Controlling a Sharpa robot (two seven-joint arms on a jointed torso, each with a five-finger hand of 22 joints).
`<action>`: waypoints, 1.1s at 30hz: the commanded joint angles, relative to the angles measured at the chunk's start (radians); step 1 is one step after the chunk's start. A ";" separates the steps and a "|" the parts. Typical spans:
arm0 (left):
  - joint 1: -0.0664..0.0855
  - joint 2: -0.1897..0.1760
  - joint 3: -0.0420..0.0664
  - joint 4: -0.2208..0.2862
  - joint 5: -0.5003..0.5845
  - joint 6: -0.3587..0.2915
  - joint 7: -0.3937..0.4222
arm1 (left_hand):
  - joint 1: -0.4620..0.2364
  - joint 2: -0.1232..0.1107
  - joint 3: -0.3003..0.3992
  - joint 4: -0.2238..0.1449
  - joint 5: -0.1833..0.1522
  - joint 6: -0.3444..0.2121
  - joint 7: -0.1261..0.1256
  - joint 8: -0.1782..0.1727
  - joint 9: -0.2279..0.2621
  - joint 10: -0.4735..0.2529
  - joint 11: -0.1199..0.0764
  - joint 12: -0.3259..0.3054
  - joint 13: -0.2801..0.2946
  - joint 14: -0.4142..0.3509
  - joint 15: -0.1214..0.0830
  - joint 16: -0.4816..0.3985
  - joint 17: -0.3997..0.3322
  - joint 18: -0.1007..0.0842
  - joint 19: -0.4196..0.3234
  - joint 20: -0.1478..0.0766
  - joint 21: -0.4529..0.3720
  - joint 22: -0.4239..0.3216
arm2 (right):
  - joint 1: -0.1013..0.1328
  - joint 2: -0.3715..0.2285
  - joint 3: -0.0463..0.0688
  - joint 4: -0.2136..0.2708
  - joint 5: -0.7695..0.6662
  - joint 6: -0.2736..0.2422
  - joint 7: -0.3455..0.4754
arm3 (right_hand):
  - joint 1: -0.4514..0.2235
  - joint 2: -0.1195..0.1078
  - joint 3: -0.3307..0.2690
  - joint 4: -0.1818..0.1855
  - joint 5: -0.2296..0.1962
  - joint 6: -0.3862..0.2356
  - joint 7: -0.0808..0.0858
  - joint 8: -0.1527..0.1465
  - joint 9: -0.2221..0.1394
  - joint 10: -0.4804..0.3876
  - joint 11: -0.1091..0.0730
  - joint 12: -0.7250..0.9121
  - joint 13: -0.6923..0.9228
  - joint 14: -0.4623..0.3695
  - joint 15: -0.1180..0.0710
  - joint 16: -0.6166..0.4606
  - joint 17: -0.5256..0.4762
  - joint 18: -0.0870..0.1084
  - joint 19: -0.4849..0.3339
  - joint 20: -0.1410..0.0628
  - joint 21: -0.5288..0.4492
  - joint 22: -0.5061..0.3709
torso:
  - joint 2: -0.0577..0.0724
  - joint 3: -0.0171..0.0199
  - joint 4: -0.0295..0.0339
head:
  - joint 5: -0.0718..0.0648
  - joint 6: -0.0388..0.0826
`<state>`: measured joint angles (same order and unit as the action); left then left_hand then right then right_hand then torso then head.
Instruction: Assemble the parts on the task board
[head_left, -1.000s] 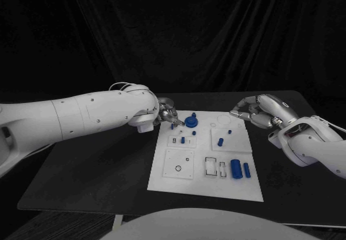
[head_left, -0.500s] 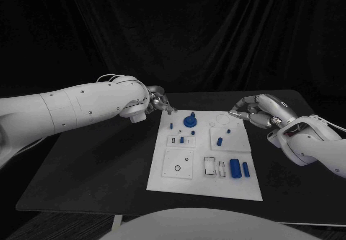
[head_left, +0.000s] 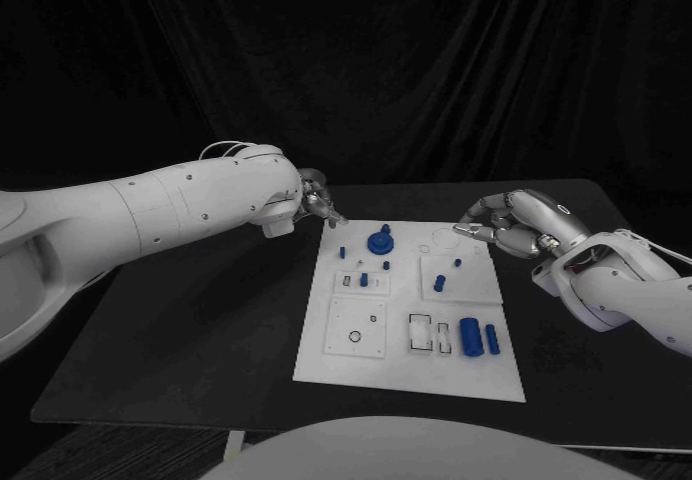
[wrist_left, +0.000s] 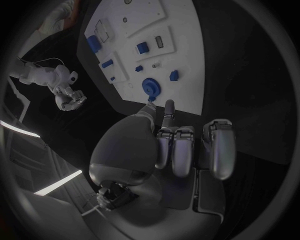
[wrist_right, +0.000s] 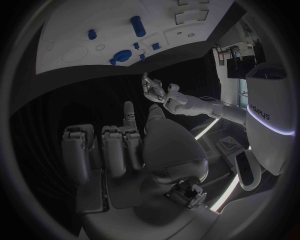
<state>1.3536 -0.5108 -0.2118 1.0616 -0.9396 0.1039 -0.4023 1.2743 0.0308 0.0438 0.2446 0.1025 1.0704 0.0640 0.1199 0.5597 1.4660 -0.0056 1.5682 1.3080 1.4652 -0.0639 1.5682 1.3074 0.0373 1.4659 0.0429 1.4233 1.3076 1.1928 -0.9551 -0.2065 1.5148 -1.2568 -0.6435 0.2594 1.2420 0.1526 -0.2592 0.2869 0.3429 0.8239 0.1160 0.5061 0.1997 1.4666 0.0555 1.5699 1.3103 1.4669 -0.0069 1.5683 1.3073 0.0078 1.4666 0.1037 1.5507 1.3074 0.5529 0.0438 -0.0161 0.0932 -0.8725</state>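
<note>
1. The task board (head_left: 355, 365) — a flat white plate — lies in the middle of the black table (head_left: 188, 340), with raised white panels on it. One panel near the middle holds a small upright blue peg (head_left: 364, 279); the panel beside it carries a short blue block (head_left: 438, 284).
2. A rectangular open socket (head_left: 421, 333) sits near the board's front edge, and just beside it lie a thick blue cylinder (head_left: 470, 334) and a thinner blue bar (head_left: 493, 339), side by side and apart.
3. At the far end stands a round blue knob (head_left: 381, 240), with a faint circular outline (head_left: 443, 238) to one side of it.
4. The left hand (head_left: 319, 208) has sunk a little and drawn back since a second ago: then its fingertips were above the board near the knob, now it hovers off the board's far left corner.
5. Its fingers are curled inward with nothing between them; one slim finger points out towards the knob.
6. The right hand (head_left: 513, 226) hovers off the far right corner, much as before — fingers bent in, holding nothing.
7. Both hands are silver metal on smooth white arms.
</note>
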 joint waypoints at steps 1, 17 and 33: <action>-0.007 0.021 0.001 -0.035 -0.015 0.092 -0.058 | -0.018 -0.001 -0.010 0.003 -0.012 0.012 -0.002 0.004 -0.005 0.105 -0.011 0.003 0.263 0.106 -0.006 0.003 0.263 -0.006 0.060 -0.002 0.003 0.222 | -0.002 0.000 0.001 0.002 -0.002 0.015 0.001 | -0.001 -0.001 -0.005 -0.003 -0.003 -0.004 0.003 -0.003 -0.001 0.104 -0.006 0.001 0.261 0.104 -0.004 0.003 0.263 -0.001 0.088 -0.004 0.000 0.254 | 0.004 -0.0023 0.0003 | 0.000 0.000; -0.035 0.084 0.001 -0.120 -0.017 0.149 -0.061 | -0.009 0.001 -0.008 -0.012 0.016 0.013 -0.002 -0.014 -0.031 0.105 -0.010 0.003 0.263 0.106 -0.007 0.003 0.263 -0.005 0.058 -0.004 -0.004 0.220 | -0.002 0.004 0.001 0.001 -0.002 0.019 0.003 | -0.002 0.001 -0.005 -0.001 -0.005 -0.004 0.003 -0.004 -0.002 0.104 -0.006 0.001 0.261 0.104 -0.004 0.003 0.263 -0.001 0.087 -0.004 -0.001 0.254 | 0.006 -0.0041 -0.0010 | 0.000 0.000; -0.045 0.111 0.001 -0.149 -0.017 0.136 -0.015 | -0.024 0.001 -0.016 -0.008 0.001 0.017 0.000 -0.018 -0.040 0.105 -0.009 0.003 0.263 0.106 -0.006 0.003 0.263 -0.002 0.053 -0.003 -0.020 0.216 | -0.002 0.008 0.001 -0.002 -0.002 0.024 -0.002 | -0.003 0.004 -0.005 0.000 -0.005 -0.004 0.004 -0.004 -0.002 0.104 -0.005 0.001 0.261 0.104 -0.003 0.003 0.263 -0.001 0.087 -0.004 -0.001 0.254 | 0.002 -0.0036 -0.0008 | -0.003 0.000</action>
<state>1.3104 -0.4035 -0.2117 0.9133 -0.9569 0.2354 -0.4448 1.2575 0.0323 0.0349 0.2370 0.1093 1.0845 0.0626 0.1054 0.5205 1.4664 -0.0125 1.5682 1.3081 1.4651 -0.0641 1.5682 1.3073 0.0373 1.4658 0.0428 1.4076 1.3074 1.1928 -0.9477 -0.2064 1.5129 -1.2568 -0.6263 0.2605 1.2420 0.1526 -0.2592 0.2869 0.3429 0.8238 0.1160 0.5062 0.1989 1.4666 0.0555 1.5699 1.3105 1.4669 -0.0069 1.5682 1.3073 0.0077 1.4666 0.1037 1.5507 1.3079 0.5556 0.0395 -0.0168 0.0898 -0.8725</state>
